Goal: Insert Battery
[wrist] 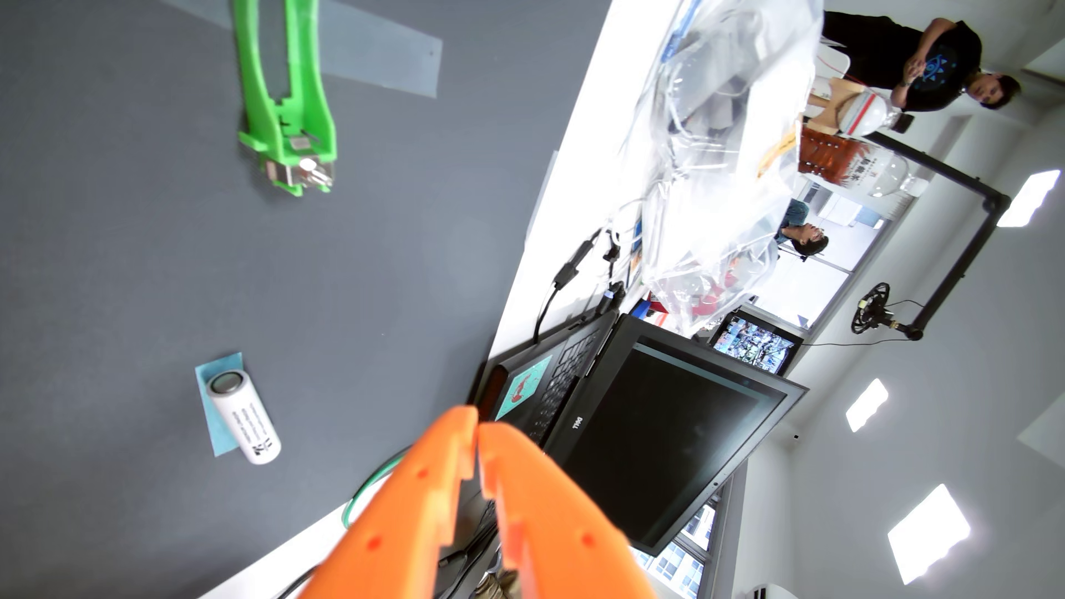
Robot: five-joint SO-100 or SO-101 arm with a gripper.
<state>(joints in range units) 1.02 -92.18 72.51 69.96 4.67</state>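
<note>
The orange gripper (478, 429), at the bottom centre of the wrist view, is clenched on nothing, well apart from the white cylindrical battery (245, 416) lying on a blue patch (222, 403) at lower left. The green battery holder (286, 98) is taped at upper left. The battery could be rolled off its patch if nudged by closed fingertips, and a skewed grasp could jam it against the holder's contacts.

White battery (244, 416) flat beside green holder (286, 98)

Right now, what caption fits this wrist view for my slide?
Closed orange tool hovers empty above the gray mat, white battery lying on blue tape, green battery holder waiting beyond.
</note>
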